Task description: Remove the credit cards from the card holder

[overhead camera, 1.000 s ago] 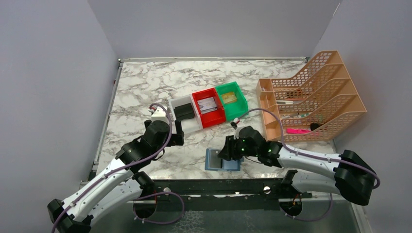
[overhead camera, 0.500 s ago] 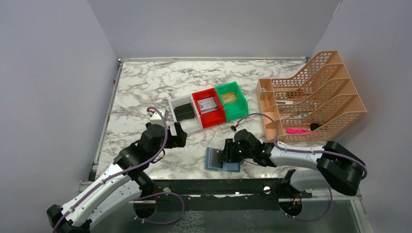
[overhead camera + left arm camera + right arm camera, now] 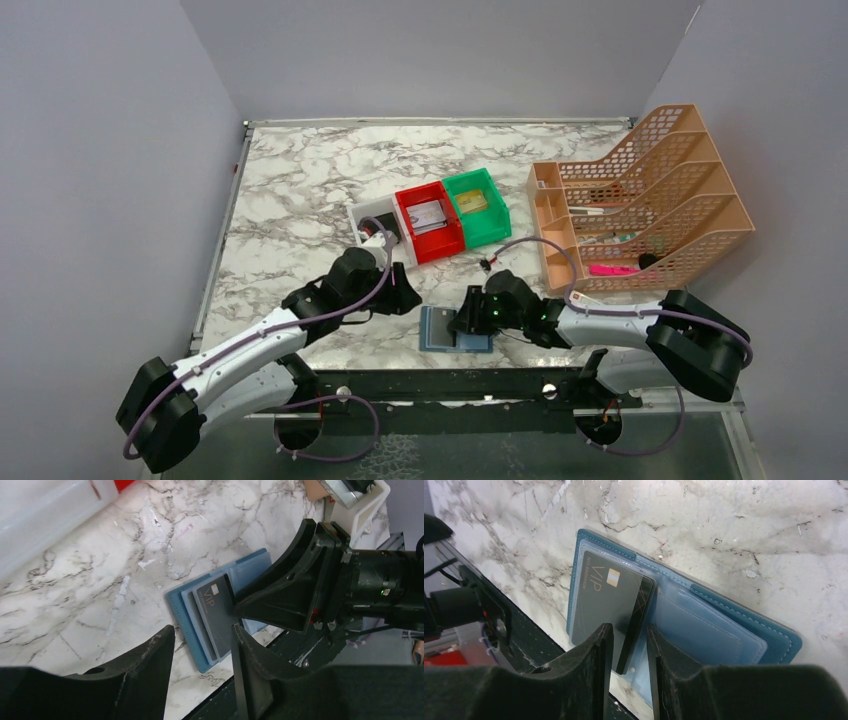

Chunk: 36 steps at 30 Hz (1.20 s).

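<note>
Marble table [image 3: 300,180]: left fingers [image 3: 145,675], parted and empty, have swung from the bin [image 3: 368,208] to the holder [image 3: 433,330]; right fingers [image 3: 589,675] narrow astride the card [image 3: 604,600], grip unclear.

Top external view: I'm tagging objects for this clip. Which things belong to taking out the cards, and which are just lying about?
Job in hand: card holder, lying open; dark VIP card in its pocket; left tool; right tool.
Lying about: white bin; red bin; green bin; orange file rack.
</note>
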Motion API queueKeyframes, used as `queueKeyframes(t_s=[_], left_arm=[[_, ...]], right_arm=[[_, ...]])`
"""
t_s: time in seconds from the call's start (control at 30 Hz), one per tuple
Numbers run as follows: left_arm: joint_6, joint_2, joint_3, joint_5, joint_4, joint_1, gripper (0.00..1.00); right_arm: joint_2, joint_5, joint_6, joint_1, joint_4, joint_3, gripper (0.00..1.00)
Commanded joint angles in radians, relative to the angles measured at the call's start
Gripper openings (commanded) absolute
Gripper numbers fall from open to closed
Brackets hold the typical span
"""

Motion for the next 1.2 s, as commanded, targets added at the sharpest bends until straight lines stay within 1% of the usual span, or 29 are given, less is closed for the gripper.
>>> queueKeyframes(t_s=[0.0, 0.2, 0.4, 0.5, 0.6, 0.8, 1.0, 1.07, 1.17], left_arm=[[-0.010, 0.062, 0.001, 0.099, 0.123, -0.033, 0.46], [-0.039, 0.158, -0.029, 0.092, 0.232, -0.110, 0.43], [-0.058, 0.316, -0.015, 0.010, 0.250, -0.198, 0.33], [-0.080, 0.357, -0.027, -0.026, 0.259, -0.212, 0.32], [-0.085, 0.379, -0.043, -0.026, 0.296, -0.216, 0.32], [-0.081, 0.446, -0.039, -0.024, 0.311, -0.225, 0.31], [-0.108, 0.457, -0.069, -0.039, 0.310, -0.247, 0.26], [-0.117, 0.444, -0.086, -0.046, 0.312, -0.251, 0.25], [-0.118, 0.427, -0.101, -0.049, 0.310, -0.250, 0.25]], right_arm=[[0.038, 0.024, 0.063, 0.006, 0.011, -0.061, 0.36], [0.012, 0.048, 0.121, 0.006, 0.058, -0.108, 0.33], [0.002, 0.054, 0.131, 0.006, 0.070, -0.118, 0.30], [0.007, 0.048, 0.132, 0.006, 0.070, -0.119, 0.30], [0.015, 0.041, 0.138, 0.006, 0.083, -0.126, 0.30], [0.039, 0.012, 0.138, 0.006, 0.117, -0.120, 0.29], [0.055, -0.014, 0.153, 0.006, 0.159, -0.120, 0.22], [0.056, -0.015, 0.159, 0.006, 0.172, -0.127, 0.16], [0.053, -0.030, 0.163, 0.006, 0.210, -0.136, 0.03]])
